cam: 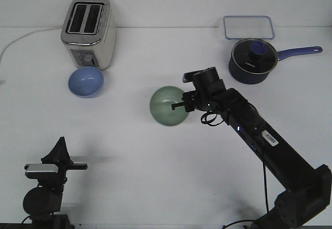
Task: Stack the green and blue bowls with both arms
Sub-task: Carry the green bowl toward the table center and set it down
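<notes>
The pale green bowl (pixel 165 106) is held up over mid-table in the front view. My right gripper (pixel 179 106) reaches in from the right, its fingers closed over the bowl's right rim. The light blue bowl (pixel 86 81) stands far left, just in front of the toaster, untouched. My left gripper (pixel 60 145) is low at the near left edge, far from both bowls. Its fingers meet in a point and hold nothing.
A white and silver toaster (pixel 88 31) stands at the back left, with its cord trailing left. A dark blue long-handled pot with a glass lid (pixel 251 60) is at the back right. A clear lidded container (pixel 248 27) lies behind it.
</notes>
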